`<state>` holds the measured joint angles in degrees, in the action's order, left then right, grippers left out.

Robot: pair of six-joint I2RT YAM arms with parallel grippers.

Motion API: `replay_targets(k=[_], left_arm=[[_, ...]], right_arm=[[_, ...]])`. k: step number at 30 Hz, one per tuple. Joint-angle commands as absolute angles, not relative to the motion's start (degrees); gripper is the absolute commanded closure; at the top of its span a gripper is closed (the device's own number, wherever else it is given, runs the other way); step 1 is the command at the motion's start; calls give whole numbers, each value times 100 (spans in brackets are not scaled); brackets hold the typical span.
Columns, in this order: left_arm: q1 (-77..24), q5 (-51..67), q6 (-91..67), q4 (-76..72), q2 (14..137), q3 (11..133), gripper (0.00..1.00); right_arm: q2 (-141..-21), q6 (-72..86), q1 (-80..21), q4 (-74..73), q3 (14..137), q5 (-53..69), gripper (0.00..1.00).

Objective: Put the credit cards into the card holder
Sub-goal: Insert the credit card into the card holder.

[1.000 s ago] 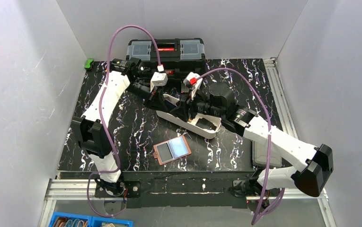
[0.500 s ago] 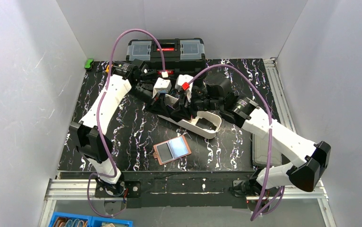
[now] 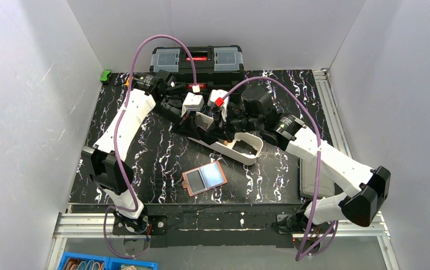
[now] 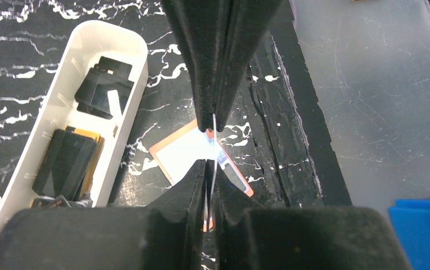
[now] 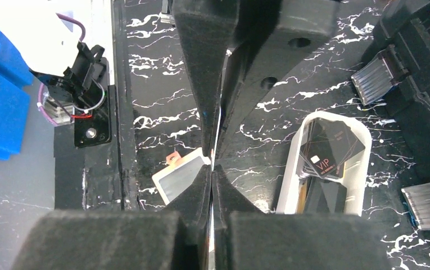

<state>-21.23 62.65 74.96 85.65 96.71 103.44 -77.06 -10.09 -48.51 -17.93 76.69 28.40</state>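
Note:
My two grippers meet tip to tip above the left end of the white tray (image 3: 240,159). The left gripper (image 4: 211,147) is shut on a thin credit card (image 4: 214,140), seen edge-on between its pads. A thin card edge (image 5: 216,135) also shows in the right gripper (image 5: 213,158), which is shut on it; it looks like the same card. The card holder (image 3: 204,177) lies open and flat on the black marbled table, nearer the arm bases. It shows below the jaws in both wrist views, as card holder (image 4: 181,154) and card holder (image 5: 179,175).
The tray's wall (image 4: 127,126) encloses dark cards (image 5: 330,147), one marked VIP, with yellow-orange edges under them. A black toolbox (image 3: 197,59) stands at the back and a small green object (image 3: 105,75) at the back left. A grey pad (image 3: 312,181) lies right, blue bins (image 3: 100,263) below the table.
The right gripper has closed onto the card that the left gripper was holding. Both grippers moved together over the tray's left end; the card holder has not moved.

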Motion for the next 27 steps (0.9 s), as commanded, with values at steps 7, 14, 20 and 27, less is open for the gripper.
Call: replay_targets(k=[7,14,20,27], left_arm=[[-1960,6000,6659,8917,9234,10053,2],[-1905,4326,6140,6988,8128,7367,2],[-2323,3262,5947,5548,7217,5526,2],[-2981,2665,5792,4428,6929,4779,2]], right_arm=[[-7605,-288,-4896,-1876,7004,2172,99],[-7292,1214,-4896,-1516,5372,1914,99],[-7044,2115,-4896,-421,4033,1897,99],[-7287,2557,-4875,274,3559,1858,99]])
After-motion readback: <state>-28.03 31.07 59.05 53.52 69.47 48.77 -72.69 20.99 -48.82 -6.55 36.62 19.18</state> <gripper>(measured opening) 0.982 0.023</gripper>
